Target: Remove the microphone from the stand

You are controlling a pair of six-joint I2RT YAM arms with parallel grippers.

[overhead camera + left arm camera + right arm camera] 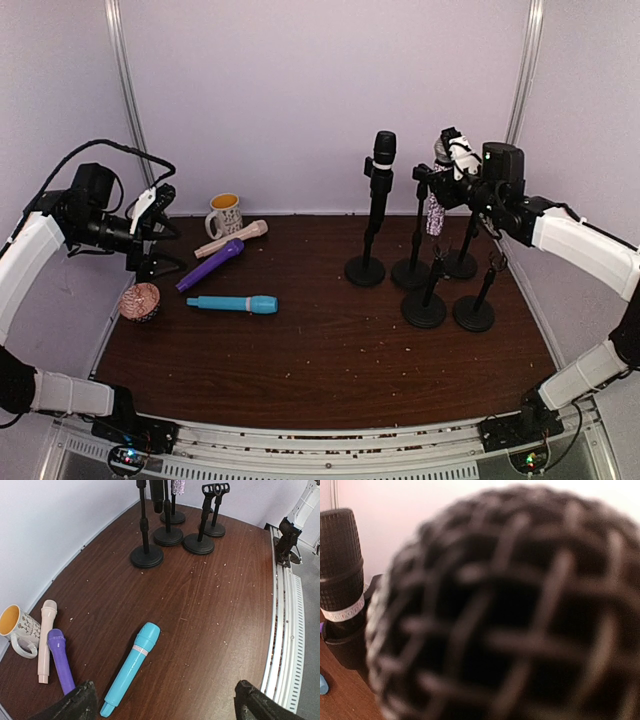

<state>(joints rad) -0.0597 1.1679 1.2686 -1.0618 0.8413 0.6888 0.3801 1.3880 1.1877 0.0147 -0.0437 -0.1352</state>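
Where the worktop runs nearest the arm bases, at the bottom of the frame, it shows dark brown wood speckled with pale crumbs. A little further in, at lower left, a blue microphone lies flat. A pinkish cupcake-like thing sits to its left at the worktop's edge. Behind them a purple microphone and a beige microphone lie side by side, and a yellow-lined mug stands behind those. The left claw hangs over that corner, its fingers spread wide with nothing between them.

On the right, an empty stand and a second empty stand are nearest. Behind them are three more in a row. The left one carries a black microphone upright. At the middle stand, the glittery microphone hangs by the top of the pole, head up. Whether the clip has hold of it I cannot tell. The right claw is at its head. That wrist camera sees mostly the blurred mesh, so I cannot tell how far the claw is closed or whether it grips.
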